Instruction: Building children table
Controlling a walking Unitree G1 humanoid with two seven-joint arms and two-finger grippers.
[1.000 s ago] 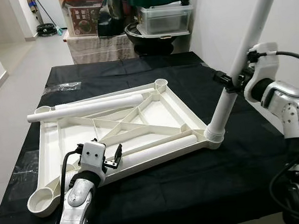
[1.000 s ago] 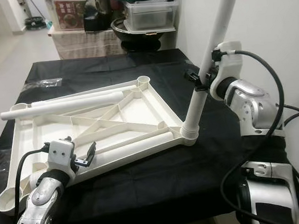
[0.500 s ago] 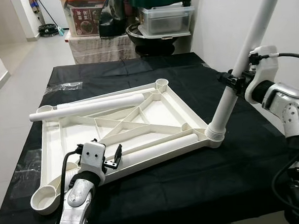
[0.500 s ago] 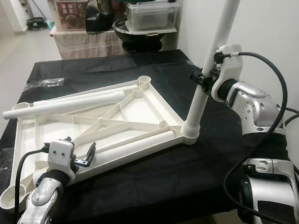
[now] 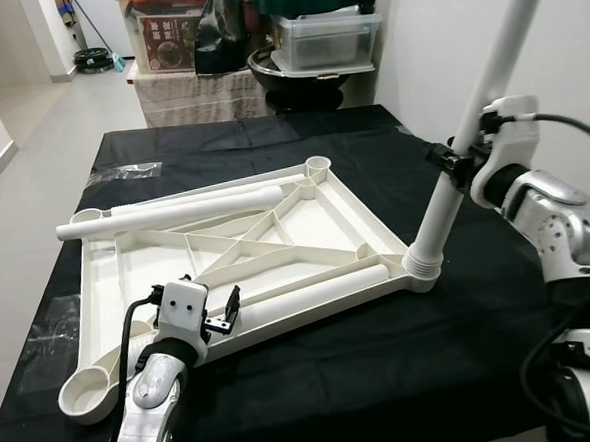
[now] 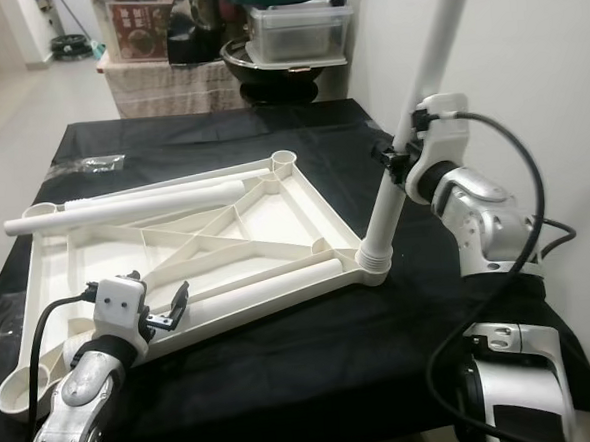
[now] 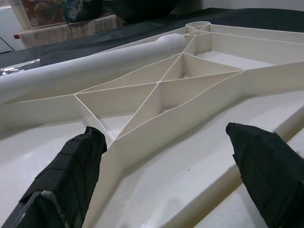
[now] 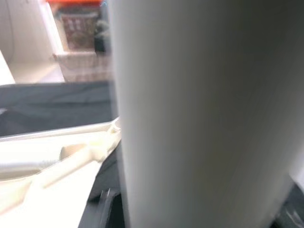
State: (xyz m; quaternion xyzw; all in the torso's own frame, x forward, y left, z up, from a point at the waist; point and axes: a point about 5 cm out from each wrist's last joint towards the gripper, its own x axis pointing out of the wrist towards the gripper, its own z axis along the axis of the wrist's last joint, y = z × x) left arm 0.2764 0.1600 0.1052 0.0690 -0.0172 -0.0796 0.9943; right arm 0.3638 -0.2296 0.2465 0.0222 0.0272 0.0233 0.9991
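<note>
In the left eye view, the long white plastic table leg (image 5: 451,187) is gripped by the right gripper (image 5: 454,160) and stands tilted in the socket at the near right corner of the upside-down white plastic tabletop (image 5: 320,224) on the black-covered table (image 5: 403,355). It should be stood straight, then pushed down.

In the left wrist view, the left gripper (image 7: 171,161) is held open over the tabletop's near edge, gripping nothing; that edge should be pressed steady.

Bright, even indoor light; both eye views were sharp, w/ soft shadows under the white frame (image 5: 237,250) on the black counter (image 5: 315,380). Right wrist view was blurred, the leg (image 8: 199,114) out of focus.
</note>
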